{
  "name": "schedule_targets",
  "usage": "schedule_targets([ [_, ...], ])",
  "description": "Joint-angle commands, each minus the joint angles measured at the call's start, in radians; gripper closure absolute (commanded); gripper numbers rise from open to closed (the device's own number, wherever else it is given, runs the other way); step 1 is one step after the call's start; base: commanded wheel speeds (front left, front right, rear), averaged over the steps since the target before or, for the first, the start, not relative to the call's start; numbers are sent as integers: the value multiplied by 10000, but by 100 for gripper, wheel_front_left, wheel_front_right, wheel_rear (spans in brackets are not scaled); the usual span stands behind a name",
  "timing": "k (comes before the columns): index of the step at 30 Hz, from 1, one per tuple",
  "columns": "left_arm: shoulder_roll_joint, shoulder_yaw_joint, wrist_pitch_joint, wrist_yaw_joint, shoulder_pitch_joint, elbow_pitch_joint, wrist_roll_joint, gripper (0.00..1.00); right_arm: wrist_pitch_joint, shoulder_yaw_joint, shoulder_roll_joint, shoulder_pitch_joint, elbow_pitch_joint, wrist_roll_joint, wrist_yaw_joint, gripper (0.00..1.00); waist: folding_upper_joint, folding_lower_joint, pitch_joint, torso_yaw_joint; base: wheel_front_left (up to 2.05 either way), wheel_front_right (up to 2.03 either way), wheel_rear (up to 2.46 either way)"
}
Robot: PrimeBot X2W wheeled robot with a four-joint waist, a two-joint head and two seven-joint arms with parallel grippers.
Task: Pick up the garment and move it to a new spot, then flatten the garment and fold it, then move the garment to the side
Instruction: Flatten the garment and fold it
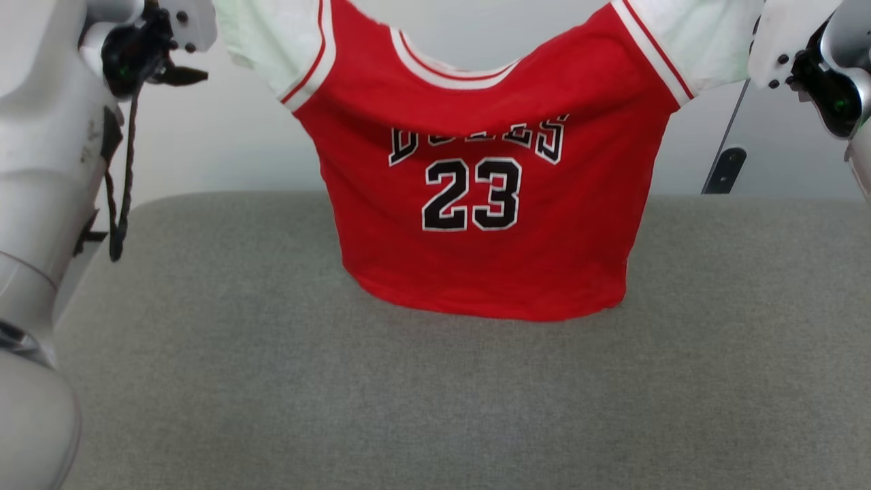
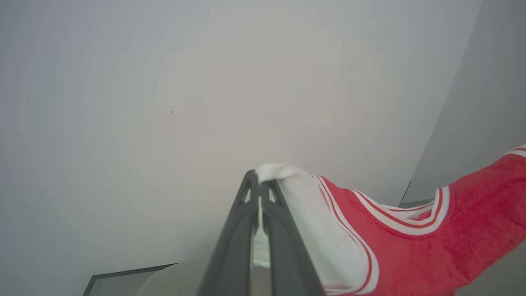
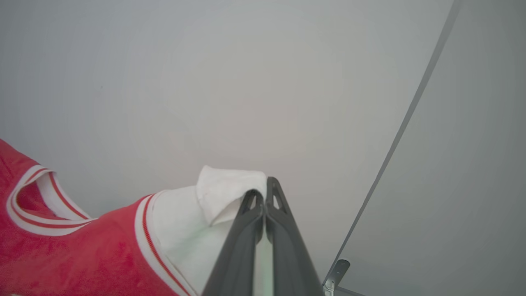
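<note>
The garment point(image 1: 490, 224) is a red jersey with white sleeves, black lettering and the number 23. It hangs spread out facing me, and its bottom hem touches the grey padded surface point(image 1: 435, 395). My left gripper point(image 2: 259, 186) is shut on the bunched white sleeve point(image 2: 283, 172), with cloth pinched between the fingers. My right gripper point(image 3: 265, 194) is shut on the other white sleeve point(image 3: 226, 189). In the head view both sleeves stretch up to the top corners, where my left wrist point(image 1: 146, 41) and right wrist point(image 1: 816, 68) are raised. The neckline point(image 1: 452, 71) sags between them.
A pale wall stands behind the padded surface. A dark metal bracket point(image 1: 725, 170) on a thin strip sits at the back right. A black cable point(image 1: 122, 204) dangles from my left forearm. Bare grey padding lies in front of the jersey and to both sides.
</note>
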Motion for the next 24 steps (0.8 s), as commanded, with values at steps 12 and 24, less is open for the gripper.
schedule_targets([
  [12, -188, 193, -1799, 203, -1338, 679, 304, 100, -1221, -664, 281, -1748, 1036, -447, -15, 100, 0, 0, 2141, -183, 0, 0, 0],
  [24, -637, 759, -3487, 141, -4776, 538, 353, 100, -2936, -3621, -772, -4416, 1056, -3118, -15, 100, 0, 0, 5616, 308, 0, 0, 0],
])
